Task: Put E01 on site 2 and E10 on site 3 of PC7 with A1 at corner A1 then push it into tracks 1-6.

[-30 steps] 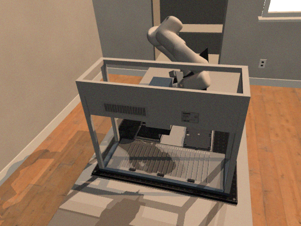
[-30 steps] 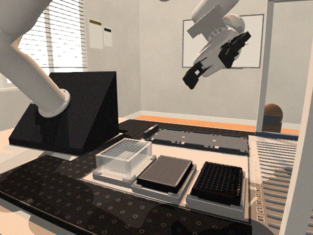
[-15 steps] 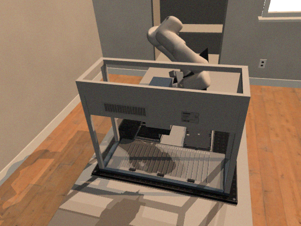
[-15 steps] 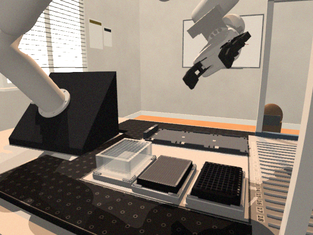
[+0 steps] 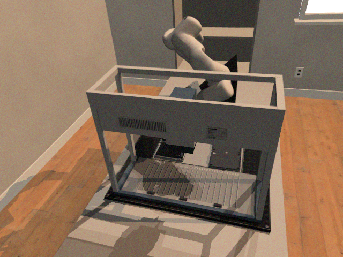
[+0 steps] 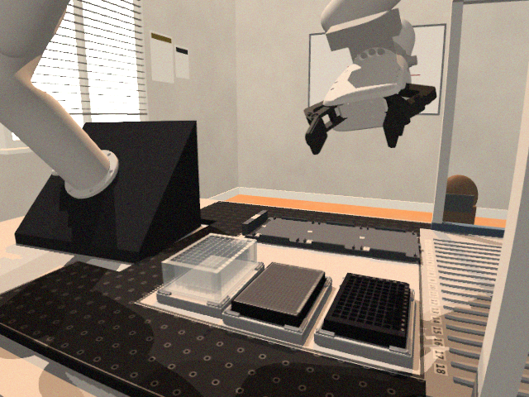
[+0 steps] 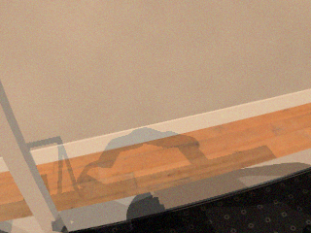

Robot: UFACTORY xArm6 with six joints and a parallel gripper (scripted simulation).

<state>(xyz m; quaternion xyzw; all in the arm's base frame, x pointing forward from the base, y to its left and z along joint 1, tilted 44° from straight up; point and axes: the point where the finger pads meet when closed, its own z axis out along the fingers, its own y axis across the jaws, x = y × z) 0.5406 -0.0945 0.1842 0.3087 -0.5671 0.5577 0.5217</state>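
Beyond the row of nests, in the exterior view, carrier PC7 (image 5: 225, 159) (image 6: 333, 234) lies on the apron (image 5: 203, 152) (image 6: 355, 260), outside the loading rails (image 5: 217, 188) (image 6: 465, 273). You see its long axis run roughly from 10 to 4 o'clock there, with the handle (image 6: 255, 222) at the 10 o'clock end and the other end by the rails. No plate sits on it.

Your three pieces of labware stand in a row along a similar line: clear block E07 (image 6: 209, 269) toward 10 o'clock, E10 (image 6: 279, 290) in the middle, and black E01 (image 5: 166, 150) (image 6: 367, 308) toward 4 o'clock, each in its nest.

Your end effector (image 6: 354, 148) hangs high above the bench (image 5: 278, 235) (image 6: 12, 256), its fingers spread wide with nothing between them, pointing toward 6 o'clock.

You can read 15 to 18 beside the tracks, 18 nearest 6 o'clock. In the top view, the instrument's panel (image 5: 188, 116) bears a vent grille (image 5: 142, 124) and a small label (image 5: 216, 133), its print too fine to read.
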